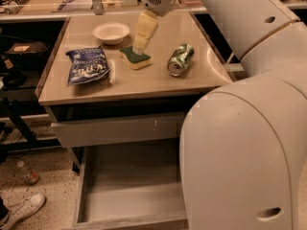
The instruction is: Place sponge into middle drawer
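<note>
Gripper (139, 46) tip at sponge (136, 58) green face; open or closed: cannot tell. Bag (87, 66) lettering illegible.

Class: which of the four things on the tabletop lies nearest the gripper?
The sponge: the gripper hangs right above it; bowl, bag and can lie farther off.

Gripper (139, 47) at far edge of sponge (136, 59) on tabletop (144, 83). Can (180, 60) lying near; bowl (111, 32), chip bag (87, 65) beside. Drawer (125, 196) open below.

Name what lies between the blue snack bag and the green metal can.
The yellow foam sponge with green top, the gripper at its far edge; camera view.
</note>
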### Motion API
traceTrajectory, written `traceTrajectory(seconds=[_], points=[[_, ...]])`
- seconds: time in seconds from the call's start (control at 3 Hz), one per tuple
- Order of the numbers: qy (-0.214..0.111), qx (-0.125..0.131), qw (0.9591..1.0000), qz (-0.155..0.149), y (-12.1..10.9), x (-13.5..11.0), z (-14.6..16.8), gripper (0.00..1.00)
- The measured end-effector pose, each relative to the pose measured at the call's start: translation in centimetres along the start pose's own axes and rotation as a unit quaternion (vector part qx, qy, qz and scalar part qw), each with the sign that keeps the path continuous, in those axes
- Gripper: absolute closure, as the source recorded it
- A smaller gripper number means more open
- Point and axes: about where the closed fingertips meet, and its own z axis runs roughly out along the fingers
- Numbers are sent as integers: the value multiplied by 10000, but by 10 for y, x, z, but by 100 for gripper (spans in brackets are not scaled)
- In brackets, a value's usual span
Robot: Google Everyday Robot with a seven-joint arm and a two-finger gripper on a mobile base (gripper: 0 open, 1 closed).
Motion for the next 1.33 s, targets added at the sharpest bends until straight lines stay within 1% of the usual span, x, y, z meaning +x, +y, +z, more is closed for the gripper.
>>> traceTrajectory(seconds=[0.33, 0.67, 1.0, 1.33], points=[[-98, 69, 9999, -4, -4, -6, 3, 0], [-306, -163, 9994, -95, -1, -29, 22, 0], [-381, -366, 9985, -147, 0, -51, 44, 0], [-386, -486, 9980, -118, -4, -62, 64, 0]])
